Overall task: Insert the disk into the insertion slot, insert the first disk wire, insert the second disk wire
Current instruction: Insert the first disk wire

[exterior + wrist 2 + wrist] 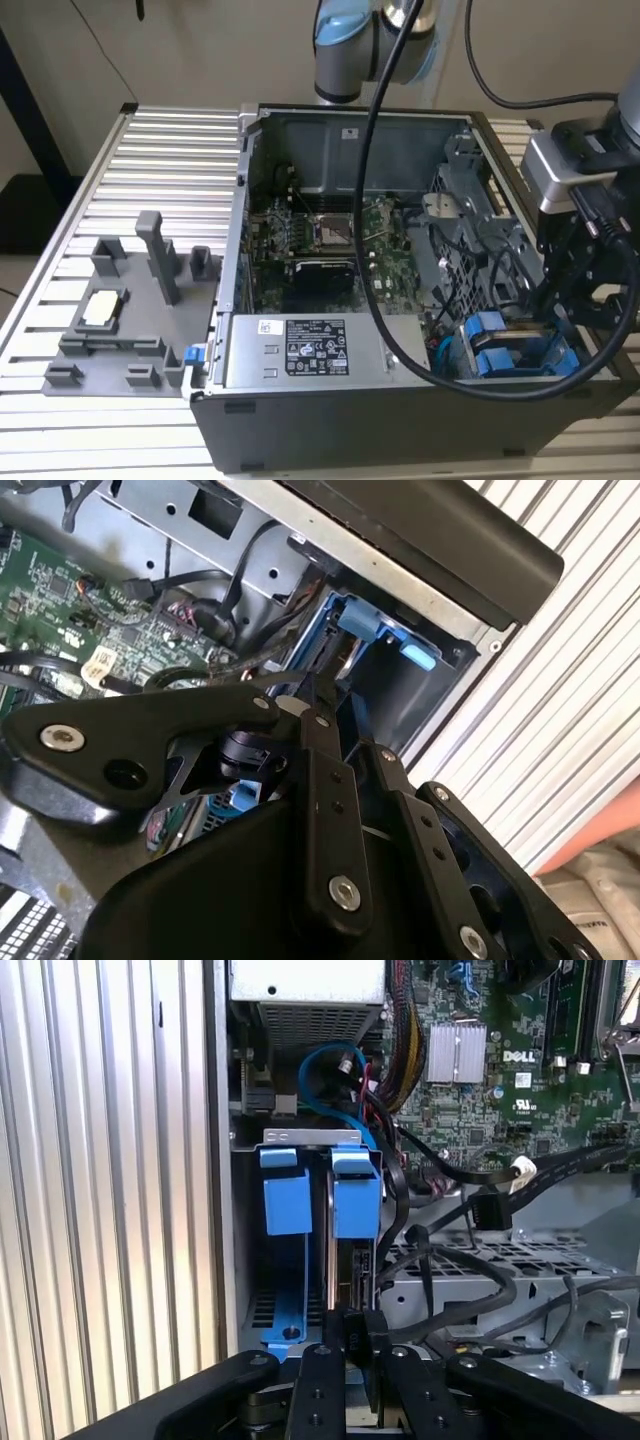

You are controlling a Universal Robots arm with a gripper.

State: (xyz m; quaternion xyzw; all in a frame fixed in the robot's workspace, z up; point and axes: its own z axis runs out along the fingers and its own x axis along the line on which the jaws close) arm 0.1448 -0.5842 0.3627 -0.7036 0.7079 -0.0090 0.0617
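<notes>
In the first wrist view the disk [352, 1260] stands on edge in the insertion slot [285, 1300], its blue carrier [356, 1198] beside a second blue rail tab [285, 1200]. My gripper [353, 1345] sits at the disk's near end with its black fingers [327, 1360] close together on that end. In the exterior view the gripper [572, 318] hangs over the case's corner on that view's right, just past the blue carriers [490, 345] in the bay. The second wrist view has the fingers [318, 742] reaching toward the blue carrier [372, 620].
Loose black cables [450, 1290] and a blue wire [330, 1060] run beside the bay; one black cable has a white label around it. A perforated metal cage [500, 1260] and the motherboard [330, 235] lie alongside. A grey fixture [120, 320] stands outside the case [300, 410].
</notes>
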